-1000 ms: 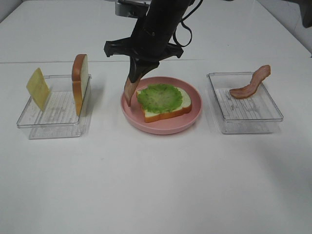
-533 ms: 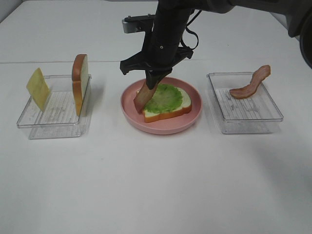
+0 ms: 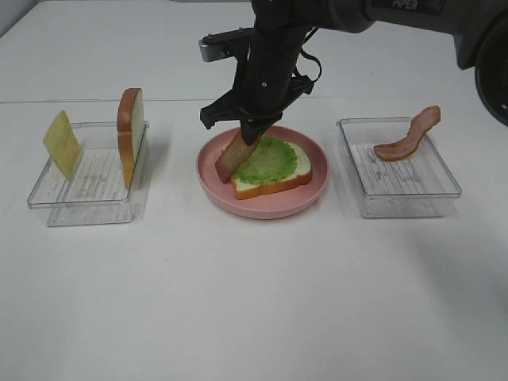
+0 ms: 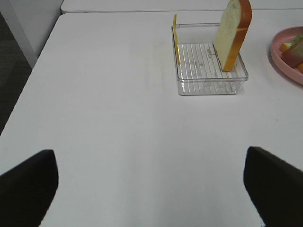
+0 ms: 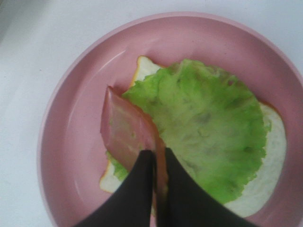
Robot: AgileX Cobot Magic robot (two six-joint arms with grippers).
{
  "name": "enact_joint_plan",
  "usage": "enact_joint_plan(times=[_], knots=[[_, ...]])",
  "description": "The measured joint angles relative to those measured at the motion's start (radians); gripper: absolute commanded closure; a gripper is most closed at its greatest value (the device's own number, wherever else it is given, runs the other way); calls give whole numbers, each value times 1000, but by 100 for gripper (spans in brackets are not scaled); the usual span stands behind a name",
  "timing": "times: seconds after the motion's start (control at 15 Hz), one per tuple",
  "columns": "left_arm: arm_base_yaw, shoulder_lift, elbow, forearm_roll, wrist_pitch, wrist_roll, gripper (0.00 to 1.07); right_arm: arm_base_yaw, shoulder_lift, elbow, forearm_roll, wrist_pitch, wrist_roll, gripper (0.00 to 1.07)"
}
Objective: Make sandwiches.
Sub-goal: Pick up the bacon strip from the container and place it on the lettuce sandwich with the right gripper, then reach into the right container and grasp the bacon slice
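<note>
A pink plate [image 3: 262, 208] in the middle of the table holds a bread slice [image 3: 295, 176] topped with green lettuce [image 3: 270, 161]. My right gripper [image 3: 252, 132] hangs over the plate's left side, shut on the upper end of a reddish-brown bacon strip [image 3: 230, 157]. The strip leans down to the bread's left edge. In the right wrist view the fingertips [image 5: 142, 163] pinch the bacon strip [image 5: 124, 127] beside the lettuce [image 5: 208, 127]. My left gripper [image 4: 151, 189] is open over bare table, its fingers far apart, and does not show in the high view.
A clear tray [image 3: 87, 194] on the left holds an upright bread slice [image 3: 131, 135] and a yellow cheese slice [image 3: 61, 144]. A clear tray [image 3: 405, 190] on the right has another bacon strip [image 3: 409, 136] resting across its rim.
The right arm has shifted right and lowered. The bacon's lower end went from the plate's left rim to the bread's left edge, now leaning. The left gripper stayed open.
</note>
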Motion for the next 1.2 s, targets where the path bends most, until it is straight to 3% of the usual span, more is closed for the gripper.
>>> enact_joint_plan(times=[0.07, 0.33, 0.47, 0.67, 1.0, 1.2], knots=[[0, 0, 0, 0, 0, 0, 7, 0, 0, 0, -11, 0, 0, 95], [0, 0, 0, 0, 0, 0, 7, 0, 0, 0, -38, 0, 0, 33], [0, 0, 0, 0, 0, 0, 7, 0, 0, 0, -94, 9, 2, 24], [0, 0, 0, 0, 0, 0, 7, -1, -14, 0, -165, 55, 46, 24], [0, 0, 0, 0, 0, 0, 7, -37, -160, 0, -181, 134, 50, 24], [0, 0, 0, 0, 0, 0, 7, -202, -226, 0, -129, 176, 48, 24]])
